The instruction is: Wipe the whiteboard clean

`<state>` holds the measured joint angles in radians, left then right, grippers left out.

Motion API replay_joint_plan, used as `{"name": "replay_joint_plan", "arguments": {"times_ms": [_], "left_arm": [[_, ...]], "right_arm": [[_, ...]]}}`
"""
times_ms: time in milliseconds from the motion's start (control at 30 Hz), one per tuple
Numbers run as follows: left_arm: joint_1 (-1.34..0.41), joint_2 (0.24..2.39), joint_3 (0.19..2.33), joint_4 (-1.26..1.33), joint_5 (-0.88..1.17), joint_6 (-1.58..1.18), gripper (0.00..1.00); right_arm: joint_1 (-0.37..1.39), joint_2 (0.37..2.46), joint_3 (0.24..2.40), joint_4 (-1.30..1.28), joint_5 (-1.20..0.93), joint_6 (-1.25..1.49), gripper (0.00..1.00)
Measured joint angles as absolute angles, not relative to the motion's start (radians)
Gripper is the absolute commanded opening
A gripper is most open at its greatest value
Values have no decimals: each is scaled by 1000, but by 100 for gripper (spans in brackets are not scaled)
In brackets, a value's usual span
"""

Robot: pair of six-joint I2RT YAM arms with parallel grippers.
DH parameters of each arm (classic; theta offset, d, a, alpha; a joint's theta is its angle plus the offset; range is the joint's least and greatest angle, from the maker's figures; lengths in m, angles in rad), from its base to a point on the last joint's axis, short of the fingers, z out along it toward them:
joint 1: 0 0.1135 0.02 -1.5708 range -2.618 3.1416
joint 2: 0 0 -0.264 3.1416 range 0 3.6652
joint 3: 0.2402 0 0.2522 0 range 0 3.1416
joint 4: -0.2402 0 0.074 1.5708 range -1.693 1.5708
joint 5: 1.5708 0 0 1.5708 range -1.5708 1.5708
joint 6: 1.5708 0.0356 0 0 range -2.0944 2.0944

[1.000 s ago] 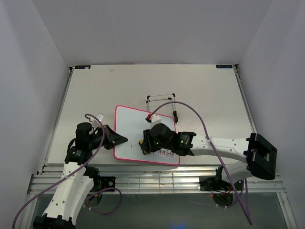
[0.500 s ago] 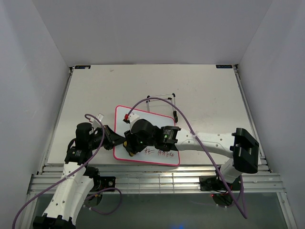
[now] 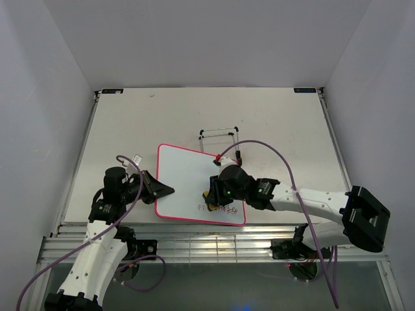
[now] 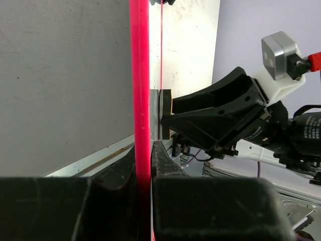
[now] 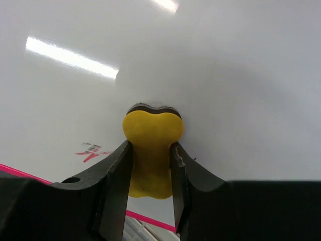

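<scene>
most of the pink-framed white whiteboard [image 3: 185, 176] looks clean, some red scribbles [image 5: 89, 150] left to wipe. right gripper [image 5: 152, 150] pinches the small yellow eraser [image 5: 152, 131], left gripper [image 4: 143, 150] clamps the board's edge.

I count one whiteboard [image 3: 185, 178] on the one desk [image 3: 279, 123], and one yellow eraser [image 5: 151, 143]. Behind the board I see one small wire stand [image 3: 218, 135]. I have two arms on screen, the left arm [image 3: 97, 256] and the right arm [image 3: 318, 202], and so two hands: the left hand [image 3: 167, 190] and the right hand [image 3: 211, 201]. There are two purple cables [image 3: 285, 172], one per arm. On the board is one small patch of red scribble [image 5: 89, 150], its strokes too fine for me to count.
</scene>
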<state>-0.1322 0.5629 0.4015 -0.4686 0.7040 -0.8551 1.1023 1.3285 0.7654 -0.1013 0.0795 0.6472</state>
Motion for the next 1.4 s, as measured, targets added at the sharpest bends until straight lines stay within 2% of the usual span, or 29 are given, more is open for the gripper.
{"name": "replay_joint_plan", "arguments": {"times_ms": [233,667,833,1133,1400], "left_arm": [[-138,559,401,-467,714,-854,0],[-138,559,401,-467,709,-855,0],[-140,559,403,-477,693,-853,0],[-141,545,409,-506,680,-847,0],[-144,539,441,-539,654,-846,0]], "right_arm": [[1150,1279,712,-78,129,712,8],[1308,1410,889,12,212,806,8],[1273,1338,757,93,215,859,8],[1068,1002,318,134,174,949,8],[926,896,225,50,97,939,8]]}}
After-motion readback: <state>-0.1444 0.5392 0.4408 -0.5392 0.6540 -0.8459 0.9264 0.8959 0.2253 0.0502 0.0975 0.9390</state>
